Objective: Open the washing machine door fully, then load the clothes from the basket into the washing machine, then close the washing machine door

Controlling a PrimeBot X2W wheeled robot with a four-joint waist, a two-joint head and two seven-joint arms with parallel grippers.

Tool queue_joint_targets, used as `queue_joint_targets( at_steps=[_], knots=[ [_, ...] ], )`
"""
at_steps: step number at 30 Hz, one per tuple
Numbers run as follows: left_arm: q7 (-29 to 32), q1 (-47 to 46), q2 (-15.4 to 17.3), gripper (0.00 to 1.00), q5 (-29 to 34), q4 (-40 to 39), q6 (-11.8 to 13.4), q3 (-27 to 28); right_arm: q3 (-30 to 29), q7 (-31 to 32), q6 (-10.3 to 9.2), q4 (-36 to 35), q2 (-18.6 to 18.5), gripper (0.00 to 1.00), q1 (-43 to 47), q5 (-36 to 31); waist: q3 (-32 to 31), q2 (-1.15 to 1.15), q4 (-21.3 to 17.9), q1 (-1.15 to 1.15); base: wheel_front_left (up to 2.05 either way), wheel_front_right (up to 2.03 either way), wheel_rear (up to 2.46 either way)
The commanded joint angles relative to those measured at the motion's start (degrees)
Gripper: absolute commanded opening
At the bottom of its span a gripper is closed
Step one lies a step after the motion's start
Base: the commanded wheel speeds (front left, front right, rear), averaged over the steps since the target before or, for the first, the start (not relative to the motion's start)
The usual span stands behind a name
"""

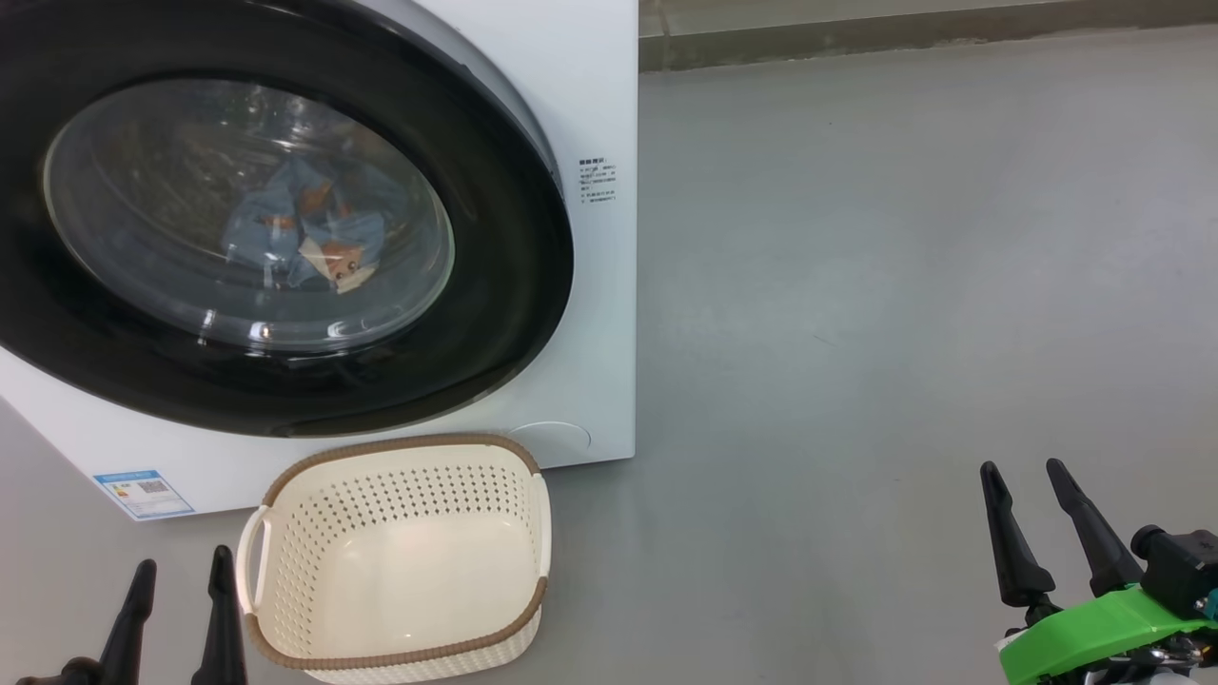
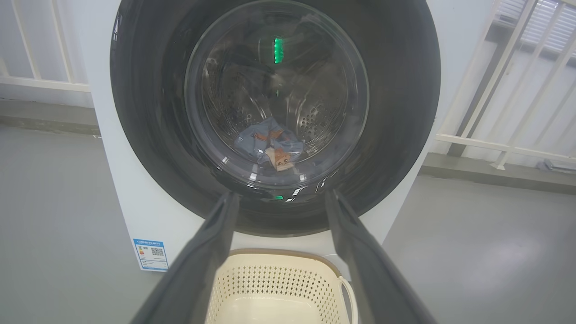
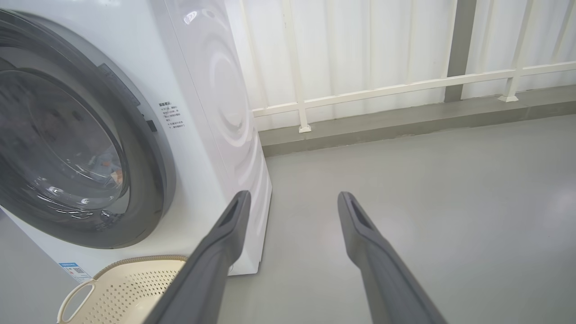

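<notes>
The white washing machine (image 1: 599, 95) fills the upper left of the head view, its glossy black round door (image 1: 514, 285) shut flat against the front. Through the glass window the light blue clothes (image 1: 314, 233) with orange-brown figures lie in the steel drum, also seen as clothes (image 2: 274, 146) from the left wrist. The cream basket (image 1: 400, 561) stands on the floor in front of the machine with nothing in it. My left gripper (image 1: 181, 566) is open just left of the basket. My right gripper (image 1: 1023, 471) is open far to the right, over bare floor.
Grey floor (image 1: 904, 285) spreads to the right of the machine. A white railing (image 3: 382, 90) on a low concrete kerb runs behind and beside it. A blue label sticker (image 1: 143, 493) sits low on the machine's front.
</notes>
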Motion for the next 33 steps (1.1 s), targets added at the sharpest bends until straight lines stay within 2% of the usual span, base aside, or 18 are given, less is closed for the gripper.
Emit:
queue_joint_targets(
  at_steps=[1,2,3,9,14,33],
  knots=[
    [-0.4,-0.7,0.8,1.00,0.5,-1.0,0.0,2.3,1.1,-0.3,0.00,-1.5,-0.8,1.00,-0.4,-0.3,0.0,0.00,-0.1,0.00,0.00,0.00,0.00],
    [-0.4,-0.7,0.7,1.00,0.5,-1.0,0.0,2.3,1.1,-0.3,0.00,-1.6,-0.7,1.00,-0.4,-0.4,0.1,0.00,-0.1,0.00,0.00,0.00,0.00],
    [0.0,0.0,-0.2,0.00,0.0,0.2,0.0,0.1,0.1,0.0,0.00,0.1,0.1,0.00,0.0,0.0,0.1,0.00,-0.1,0.00,0.00,0.00,0.00],
    [0.1,0.4,-3.0,0.00,-0.4,3.7,0.0,-0.6,0.4,0.2,0.00,3.9,2.8,0.00,1.0,0.2,0.1,0.00,-0.1,0.00,0.00,0.00,0.00],
    [1.1,0.1,-3.2,0.00,-3.0,3.6,0.0,-0.4,0.0,1.0,0.00,3.6,3.1,0.00,0.8,3.0,0.0,0.00,0.1,0.06,0.00,0.00,0.00],
    [4.0,-1.1,-3.9,0.00,-12.8,2.8,0.4,0.3,-1.4,3.9,0.00,2.9,3.9,0.00,-0.1,12.8,-0.1,0.00,0.9,0.00,0.00,0.00,0.00]
  ],
)
